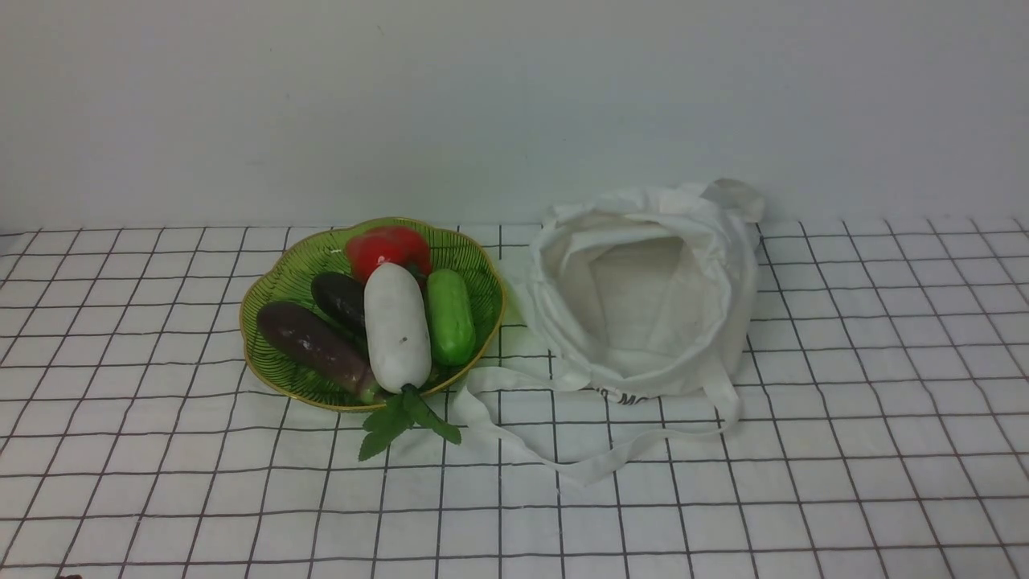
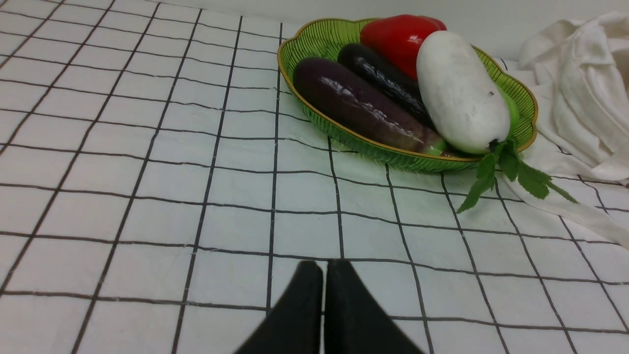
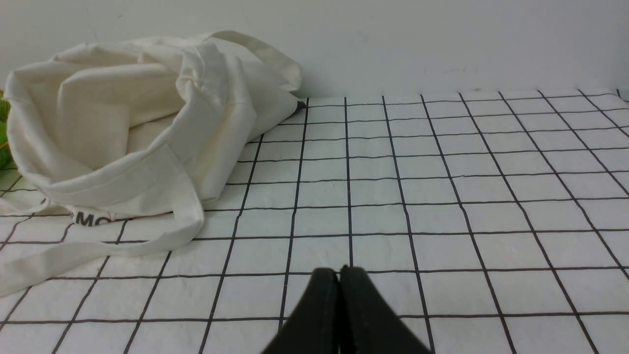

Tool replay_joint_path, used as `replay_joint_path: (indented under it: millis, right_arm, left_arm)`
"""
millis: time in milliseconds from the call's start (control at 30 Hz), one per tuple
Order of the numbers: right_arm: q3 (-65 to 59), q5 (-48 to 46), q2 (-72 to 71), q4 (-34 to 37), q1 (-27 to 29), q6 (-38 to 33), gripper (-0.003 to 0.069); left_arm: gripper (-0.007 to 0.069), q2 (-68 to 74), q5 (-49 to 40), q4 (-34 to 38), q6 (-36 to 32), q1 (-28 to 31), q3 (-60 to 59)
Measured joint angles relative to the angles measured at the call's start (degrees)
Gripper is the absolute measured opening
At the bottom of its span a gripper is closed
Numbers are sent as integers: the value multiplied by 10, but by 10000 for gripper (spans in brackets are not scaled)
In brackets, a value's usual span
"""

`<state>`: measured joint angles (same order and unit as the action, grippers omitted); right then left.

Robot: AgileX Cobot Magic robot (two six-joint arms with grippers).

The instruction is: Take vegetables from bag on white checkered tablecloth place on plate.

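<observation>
Both grippers are clenched on nothing: the left gripper has its dark tips drawn together, with only a sliver between them; the right gripper is closed likewise; each wrist view shows bare tablecloth beyond the tips, and neither gripper touches the vegetables or the bag.

The white radish lies on the plate, resting among the other vegetables; its green leaves hang over the near rim towards the cloth; the cucumber is beside it on the right, the larger eggplant and smaller eggplant are on its left, and the red pepper sits behind; the bag stands to the right of the plate, mouth open, one strap looping over the cloth in front; no vegetable shows in the visible part of its inside, though its deeper folds are hidden.

The step in hand looks like the finish, with the moving done and both arms at rest; the next move probably calls for no grasp at all, just leaving the plate undisturbed; any adjustment would need a gentle touch, since the radish lies high in the pile and could roll if its leaves were nudged.
</observation>
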<state>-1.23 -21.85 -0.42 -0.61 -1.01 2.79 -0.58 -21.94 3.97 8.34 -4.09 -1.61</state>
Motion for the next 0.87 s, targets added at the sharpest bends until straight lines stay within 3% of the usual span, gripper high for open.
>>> replay_joint_path:
  millis: [867]
  right_arm:
    - [0,0,0,0,0,6,-15]
  left_arm:
    - [-8,0,0,0,-1,0,0]
